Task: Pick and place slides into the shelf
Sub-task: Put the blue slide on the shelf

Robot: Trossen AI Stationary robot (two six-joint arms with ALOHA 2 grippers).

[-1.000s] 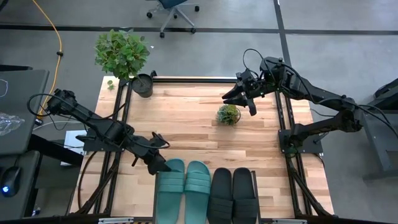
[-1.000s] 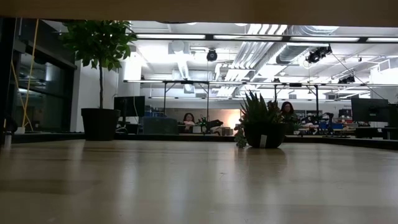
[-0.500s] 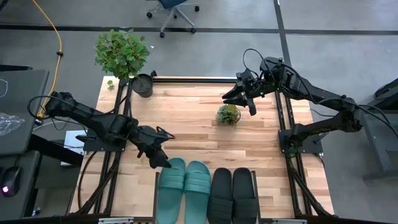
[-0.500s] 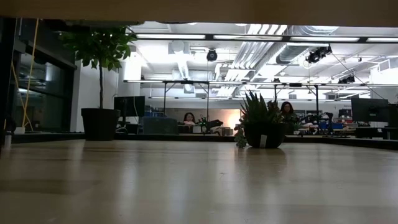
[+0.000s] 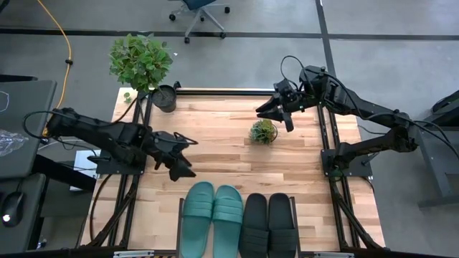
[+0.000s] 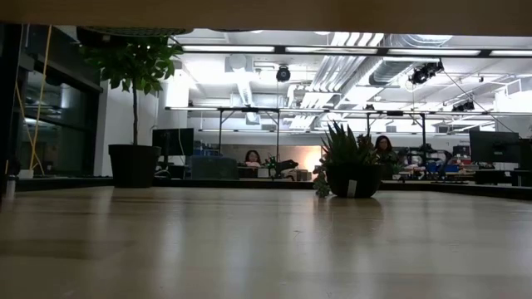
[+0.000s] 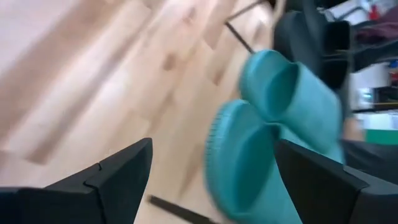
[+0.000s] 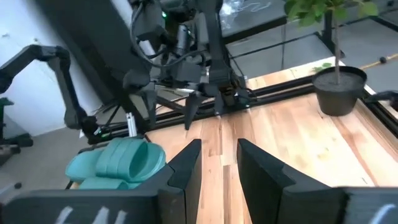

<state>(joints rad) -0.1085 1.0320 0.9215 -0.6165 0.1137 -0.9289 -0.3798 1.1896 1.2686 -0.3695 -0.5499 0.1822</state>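
Note:
Four slides lie side by side at the table's near edge, toes toward the far edge, soles down. The two teal slides (image 5: 213, 217) are left of the two black slides (image 5: 268, 223). They lie inside the shelf (image 5: 178, 223), a bay framed by thin black rods. My left gripper (image 5: 181, 163) is open and hovers just beyond the left teal slide's toe; its wrist view shows the teal slides (image 7: 273, 130) ahead of its fingers. My right gripper (image 5: 277, 115) is open by a narrow gap above the far right of the table, next to the small plant.
A small potted plant (image 5: 263, 132) stands on the table right of centre, also visible as the plant (image 6: 349, 170) in the low view. A tall plant in a black pot (image 5: 164, 97) stands at the far left corner. Bare wood (image 5: 215, 129) lies between them. People sit in the room beyond.
My left gripper has drawn back from the left teal slide's toe toward the table's far edge and now hovers clear of it. The slides have stayed where they were. My right arm has kept still.

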